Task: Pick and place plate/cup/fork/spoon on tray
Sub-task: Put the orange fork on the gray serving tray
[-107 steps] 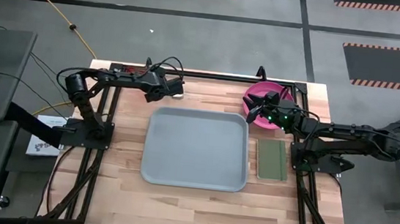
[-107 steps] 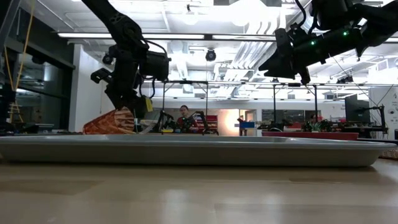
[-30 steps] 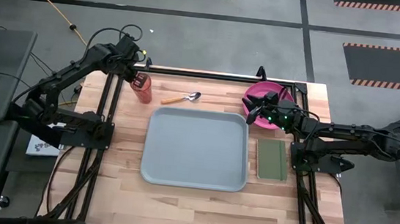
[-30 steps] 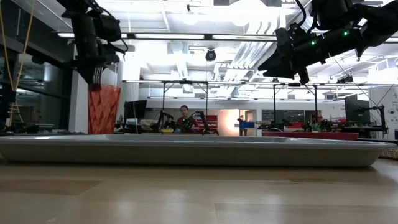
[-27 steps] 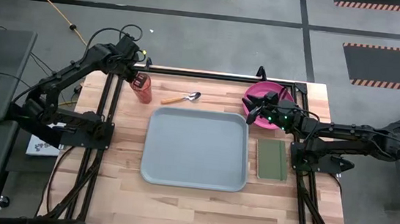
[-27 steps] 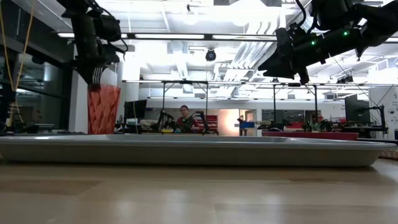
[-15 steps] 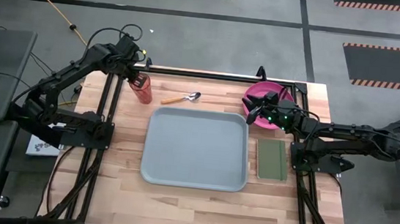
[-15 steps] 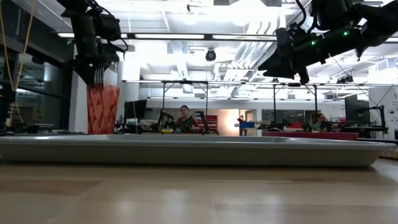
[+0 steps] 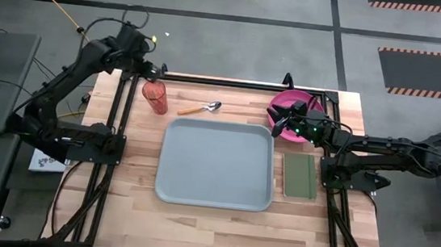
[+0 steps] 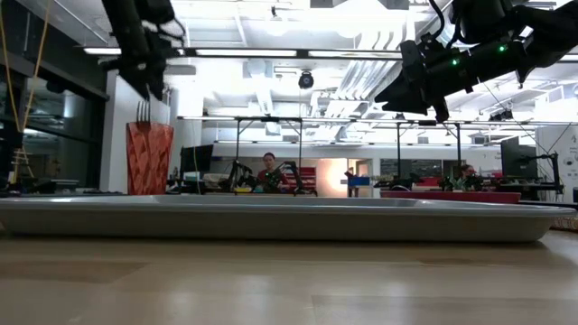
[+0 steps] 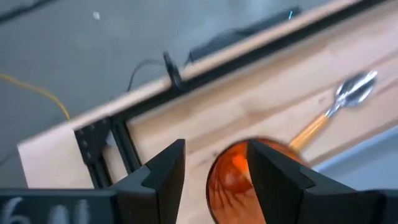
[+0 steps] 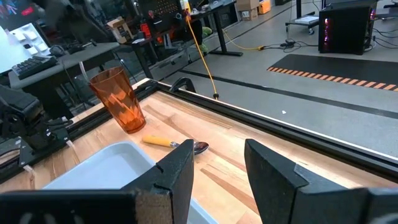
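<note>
Tray point(image 9: 215, 163) sits mid-table with bare wood along its near side. Right gripper point(image 9: 287, 119) hovers with fingers spread over the pink plate point(image 9: 294, 104) at the far right. Left gripper point(image 9: 150, 66) hangs raised with fingers parted above the upright cup point(image 9: 155, 97) at the far left, spoon point(image 9: 199, 108) beside it.

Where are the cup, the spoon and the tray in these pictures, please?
cup point(image 9: 156, 97), high view, on its open top.
spoon point(image 9: 214, 105), high view, on its bowl.
tray point(image 9: 215, 164), high view, on its bare floor.
</note>
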Controlling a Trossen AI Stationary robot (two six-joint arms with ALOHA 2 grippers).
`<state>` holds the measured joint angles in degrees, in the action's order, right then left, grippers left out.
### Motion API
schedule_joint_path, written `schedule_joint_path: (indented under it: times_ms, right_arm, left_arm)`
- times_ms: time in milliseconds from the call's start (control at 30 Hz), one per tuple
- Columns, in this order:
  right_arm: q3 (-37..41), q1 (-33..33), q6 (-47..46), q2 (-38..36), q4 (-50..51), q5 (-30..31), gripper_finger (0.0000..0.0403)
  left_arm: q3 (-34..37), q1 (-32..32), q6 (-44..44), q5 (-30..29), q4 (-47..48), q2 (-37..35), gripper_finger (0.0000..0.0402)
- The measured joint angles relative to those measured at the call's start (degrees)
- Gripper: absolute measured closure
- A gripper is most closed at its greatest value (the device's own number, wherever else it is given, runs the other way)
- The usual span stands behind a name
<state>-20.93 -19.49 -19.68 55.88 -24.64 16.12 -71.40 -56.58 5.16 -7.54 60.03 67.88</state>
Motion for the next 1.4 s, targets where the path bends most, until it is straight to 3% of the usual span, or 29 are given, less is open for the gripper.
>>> schedule_joint_path:
  times_ms: [100, 300, 400, 533, 733, 1233, 1400]
  right_arm:
    - [0.0, 0.0, 0.0, 0.0, 0.0, 0.0, 0.0268]
    - [0.0, 0.0, 0.0, 0.0, 0.0, 0.0, 0.0268]
    - [0.0, 0.0, 0.0, 0.0, 0.0, 0.0, 0.0268]
    - [0.0, 0.0, 0.0, 0.0, 0.0, 0.0, 0.0268]
    - [0.0, 0.0, 0.0, 0.0, 0.0, 0.0, 0.0268]
    - [0.0, 0.0, 0.0, 0.0, 0.0, 0.0, 0.0268]
    - [0.0, 0.0, 0.0, 0.0, 0.2, 0.0, 0.0268]
  left_arm:
    - [-1.7, 0.8, -2.5, 3.0, -0.1, -2.2, 0.0240]
    - [-1.9, 5.8, -10.9, 18.5, 4.5, -7.7, 0.0240]
    - [-1.8, 8.8, -11.8, 22.9, 8.1, -10.0, 0.0240]
    - [1.1, 12.5, -12.8, 18.7, 9.2, -13.1, 0.0240]
    - [7.7, 16.3, -18.7, 3.2, 9.0, -14.7, 0.0240]
    - [9.8, 16.9, -29.4, 2.0, 4.4, -10.5, 0.0241]
    - [9.8, 16.9, -33.7, -2.9, 3.7, -9.5, 0.0241]
